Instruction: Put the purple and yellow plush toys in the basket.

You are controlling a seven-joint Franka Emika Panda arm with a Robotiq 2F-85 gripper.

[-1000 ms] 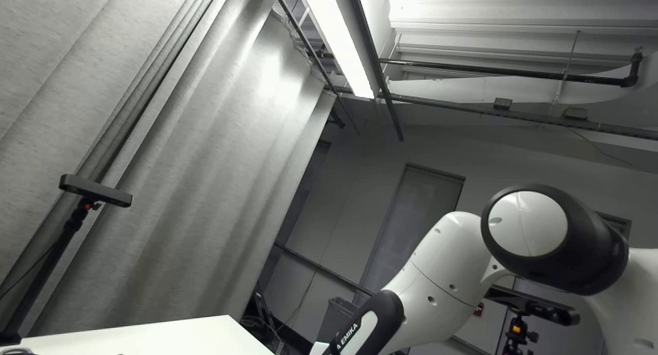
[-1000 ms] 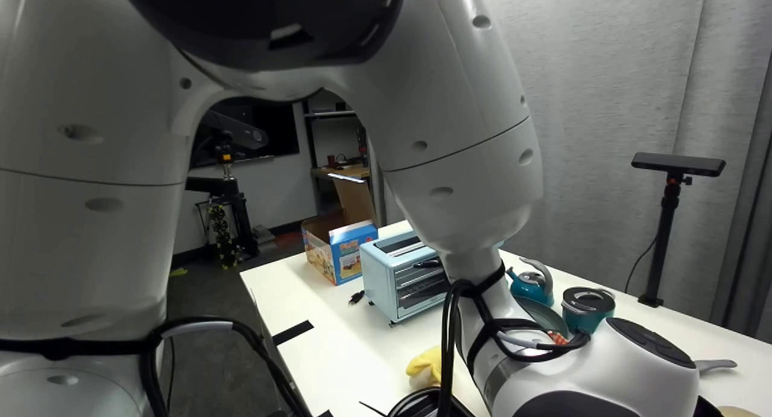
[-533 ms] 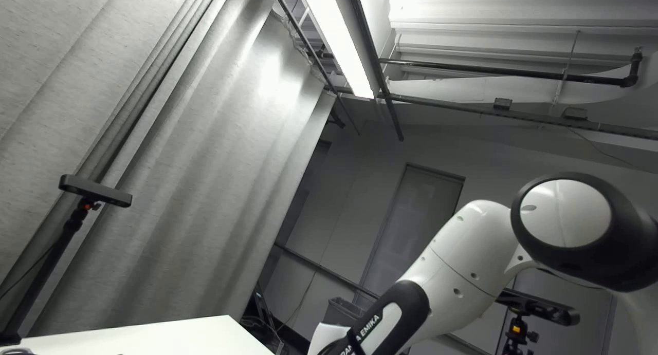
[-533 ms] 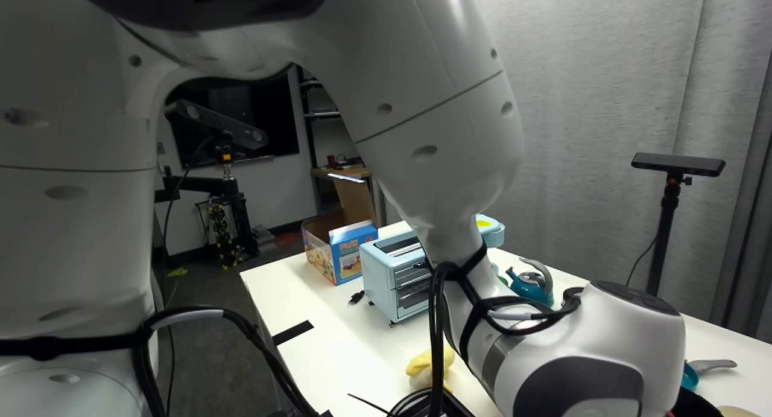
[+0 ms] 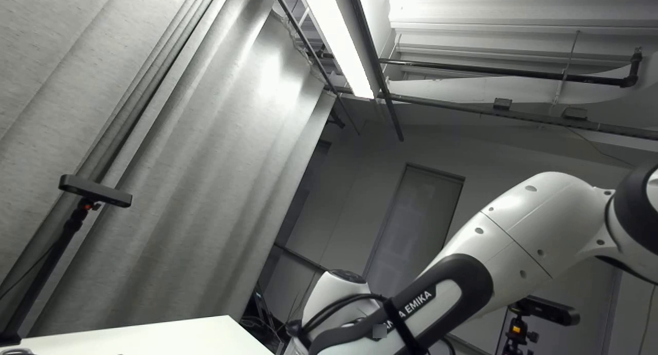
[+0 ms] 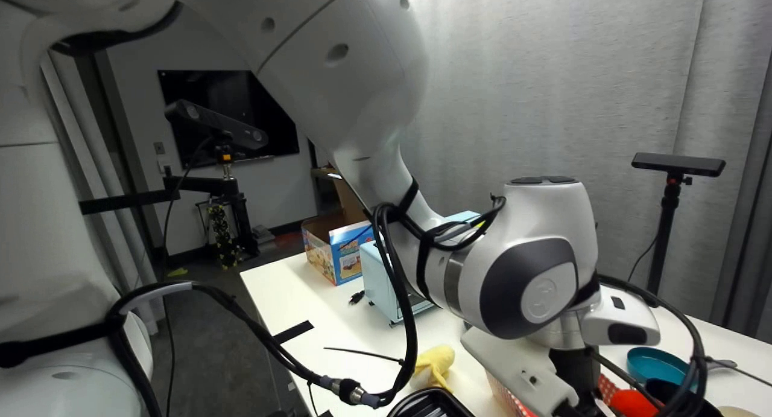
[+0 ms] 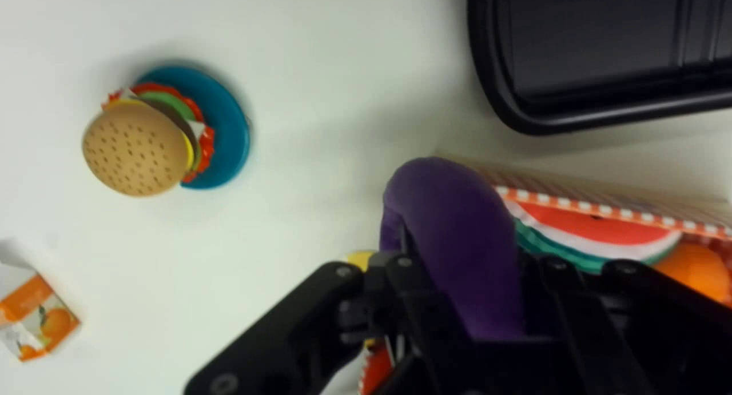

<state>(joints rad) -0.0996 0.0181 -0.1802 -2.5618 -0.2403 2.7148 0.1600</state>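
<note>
The gripper [image 7: 466,269] pinches the purple plush toy [image 7: 449,212] between its two fingers. In the wrist view, the toy's rounded end projects ahead of the fingertips.

The basket [image 7: 606,209] is to the right of the held toy in the same view. Its checked rim extends from the toy toward the right frame edge; the toy and fingers hide the basket's nearest corner. Vertical clearance between toy and rim cannot be determined. Inside the basket, right of the toy, are a watermelon slice [image 7: 595,235] and a round orange item [image 7: 695,272].

A black tray [image 7: 617,112] is ahead and to the right of the gripper. A narrow strip of white table [image 7: 303,126] separates the tray edge from the basket wall. A wider span of tabletop lies ahead and left of the fingers, reaching a teal plate [image 7: 229,132] that bears a toy burger [image 7: 134,149]. A juice carton [image 7: 43,320] is at far left, well apart from the gripper.

In an exterior view, the yellow plush toy [image 6: 435,359] lies on the table left of the gripper, near the tray. A black cable [image 6: 412,326] loops from the arm [image 6: 362,103] close to this toy; contact cannot be determined. A teal pan [image 6: 654,362] is right of the gripper.
</note>
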